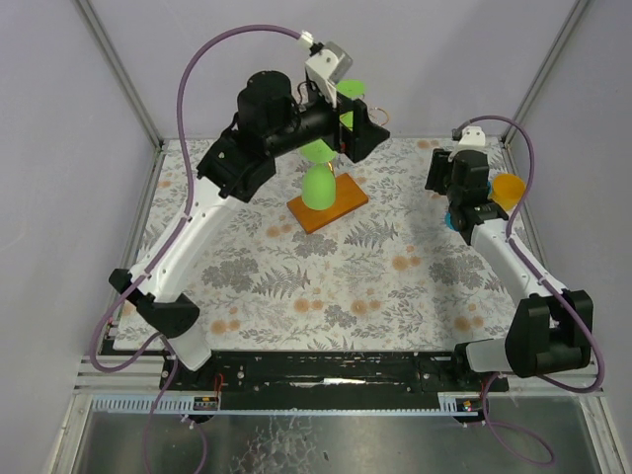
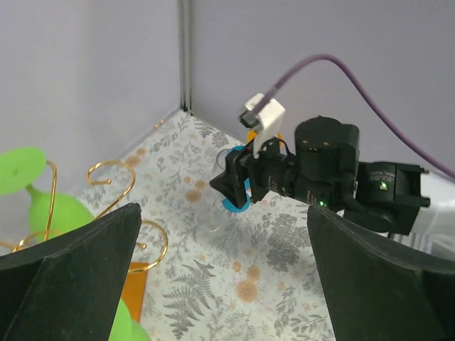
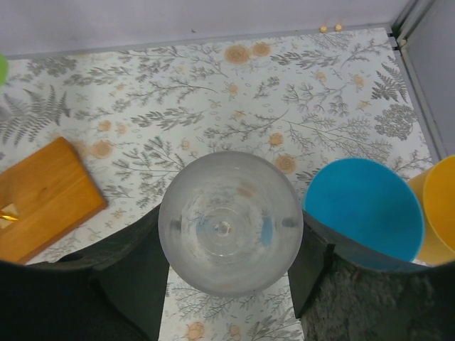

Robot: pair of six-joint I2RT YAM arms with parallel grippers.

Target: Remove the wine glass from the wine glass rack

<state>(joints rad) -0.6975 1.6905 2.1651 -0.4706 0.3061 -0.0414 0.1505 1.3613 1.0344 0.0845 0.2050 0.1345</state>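
1. Wine glass rack: thin gold wire stand with curled arms on a flat orange rectangular base. It stands on the far middle of the table, which has a grey-and-tan floral cover. The base sits at an angle to the table edges.
2. Green wine glasses: opaque bright green, at least two. They hang upside down from the wire arms, foot above and bowl below. The lowest bowl hangs over the orange base.
3. Clear wine glass: frosted, see-through bowl with a round rim. It is upright with its mouth towards the wrist camera, and the stem shows as a small spot at the centre. It is off the rack, at the right side of the table and well apart from the orange base. Whether its foot rests on the table cannot be told.
4. Right gripper: partly closed on the clear wine glass, with one black finger pressed against each side of the bowl.
5. Left gripper: jaws spread wide and holding nothing. It is raised beside the rack top, among the green glasses.
6. Blue glass: opaque, open side up, just to the right of the clear one.
7. Yellow-orange glass: just beyond the blue one, at the right edge.
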